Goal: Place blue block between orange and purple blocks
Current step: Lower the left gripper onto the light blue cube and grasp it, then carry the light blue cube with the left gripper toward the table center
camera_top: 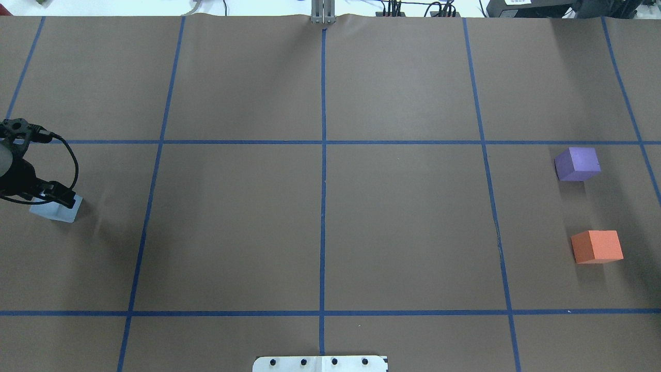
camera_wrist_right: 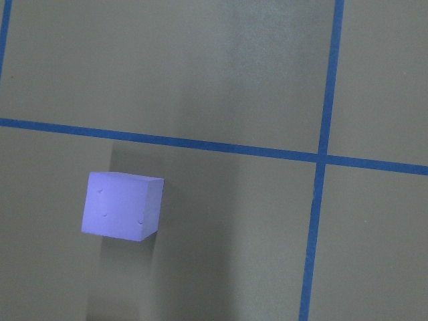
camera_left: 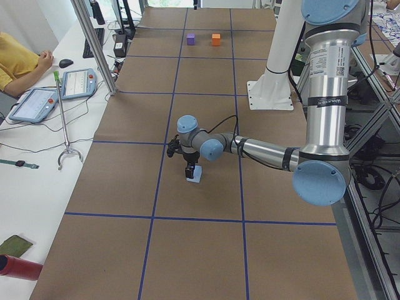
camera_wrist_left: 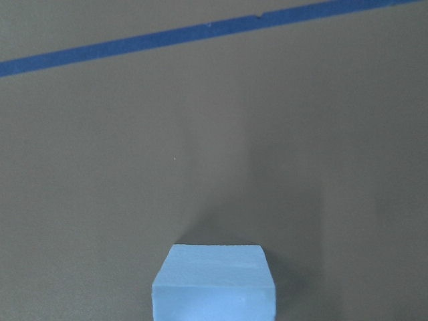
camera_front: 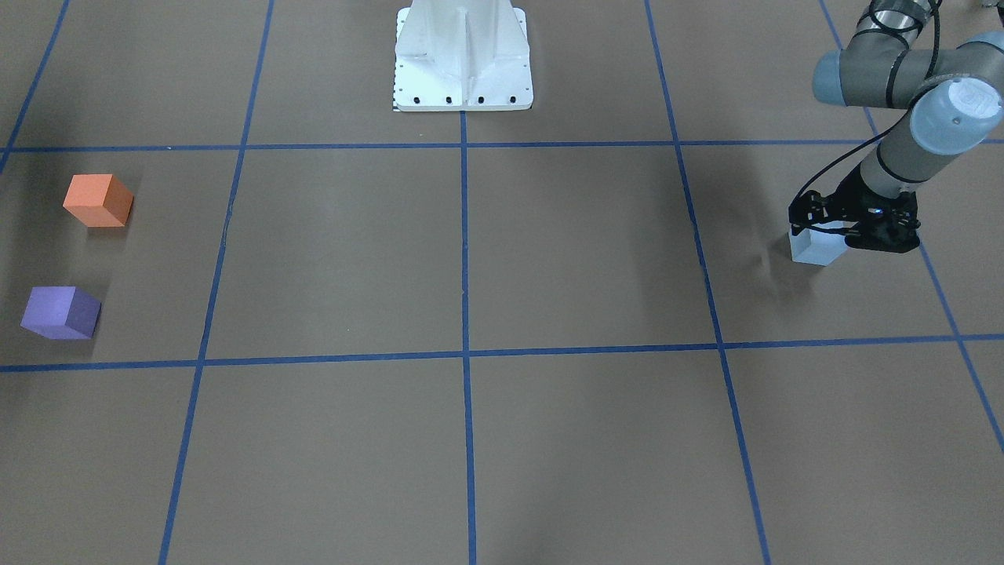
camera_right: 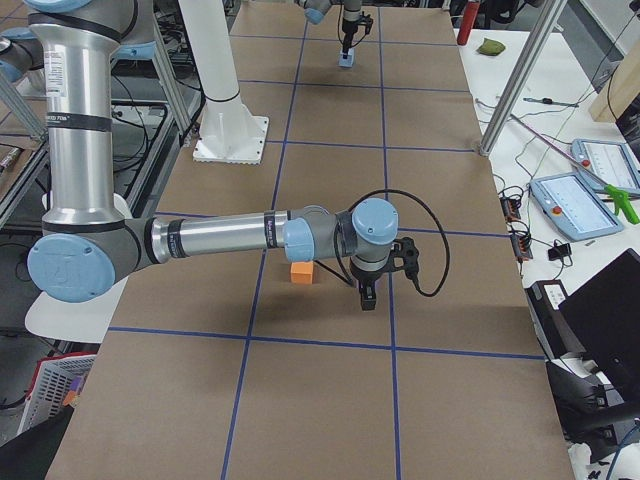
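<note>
Front-facing view, blue block: the pale blue foam cube (camera_front: pixel 816 249) rests on the brown paper-covered table (camera_front: pixel 549 259), well apart from the other two cubes.
Front-facing view, left claw: the black left gripper (camera_front: pixel 822 227) is directly at the top of the blue cube. I cannot tell whether it grips it.
Front-facing view, targets: the orange foam cube (camera_front: pixel 98 200) and the purple foam cube (camera_front: pixel 61 312) stand near each other, with a gap between them.
Overhead view: the blue cube is at the left edge, partly under the left gripper. The purple cube lies farther from the robot than the orange one.
Left side view: the left gripper points down onto the blue cube.
Right side view: the right gripper (camera_right: pixel 368 298) points down just beside the orange cube. Open or closed, I cannot tell.
Left wrist view: the blue cube is at the bottom centre, with plain, smooth faces.
Right wrist view: the purple cube has three small dents on top and stands near the blue tape lines (camera_wrist_right: pixel 321 160).
</note>
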Motion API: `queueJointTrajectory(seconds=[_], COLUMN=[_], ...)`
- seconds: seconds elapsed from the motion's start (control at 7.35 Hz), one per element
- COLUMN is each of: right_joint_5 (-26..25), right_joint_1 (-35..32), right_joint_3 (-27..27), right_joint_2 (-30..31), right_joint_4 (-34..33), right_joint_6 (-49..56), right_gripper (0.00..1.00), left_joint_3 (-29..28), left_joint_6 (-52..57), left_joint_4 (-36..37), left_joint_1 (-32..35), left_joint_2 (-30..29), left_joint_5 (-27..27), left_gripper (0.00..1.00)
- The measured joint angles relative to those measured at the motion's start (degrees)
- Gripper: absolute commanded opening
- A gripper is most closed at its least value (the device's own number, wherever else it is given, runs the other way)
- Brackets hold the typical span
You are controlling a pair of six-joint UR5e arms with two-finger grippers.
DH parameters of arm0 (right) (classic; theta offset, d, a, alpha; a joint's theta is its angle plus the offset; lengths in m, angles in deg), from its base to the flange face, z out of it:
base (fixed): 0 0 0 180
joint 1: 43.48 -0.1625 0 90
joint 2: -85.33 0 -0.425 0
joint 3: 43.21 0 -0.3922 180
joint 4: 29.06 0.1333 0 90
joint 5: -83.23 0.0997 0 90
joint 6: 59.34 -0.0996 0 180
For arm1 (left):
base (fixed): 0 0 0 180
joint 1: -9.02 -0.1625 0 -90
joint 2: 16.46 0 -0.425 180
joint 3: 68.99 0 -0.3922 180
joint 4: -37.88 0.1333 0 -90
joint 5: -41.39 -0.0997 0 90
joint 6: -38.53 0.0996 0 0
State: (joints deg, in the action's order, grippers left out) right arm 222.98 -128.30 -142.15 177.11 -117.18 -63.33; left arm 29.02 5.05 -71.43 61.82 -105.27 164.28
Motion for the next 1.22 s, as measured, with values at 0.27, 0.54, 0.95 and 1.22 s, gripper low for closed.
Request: queueJointTrajectory(seconds=[0.27,0.54,0.95,1.22], right_joint_5=[0.19,0.25,1.42,2.41], right_joint_1=[0.47,0.58,0.57,0.58], right_joint_3=[0.4,0.47,0.65,0.68], right_joint_2=[0.03,-0.04,0.0,-0.3], right_joint_4=[-0.02,0.05,2.32,3.23], right_joint_6=[0.03,0.03,-0.16,-0.06], right_gripper=[1.0,1.0,1.0,1.0], left_joint_3=[-3.2,-4.49,-1.56,-1.6], left_joint_6=[-0.27,-1.26,-10.16,-25.68], left_joint_4=[-1.45,-2.01,-1.3,-1.11], left_joint_1=[-1.29,-1.58,-1.67,-5.42], left_joint_2=[-1.67,-2.27,-8.15,-19.6], left_joint_5=[-1.41,-1.45,4.27,6.92], left_gripper=[0.01,0.0,0.0,0.0])
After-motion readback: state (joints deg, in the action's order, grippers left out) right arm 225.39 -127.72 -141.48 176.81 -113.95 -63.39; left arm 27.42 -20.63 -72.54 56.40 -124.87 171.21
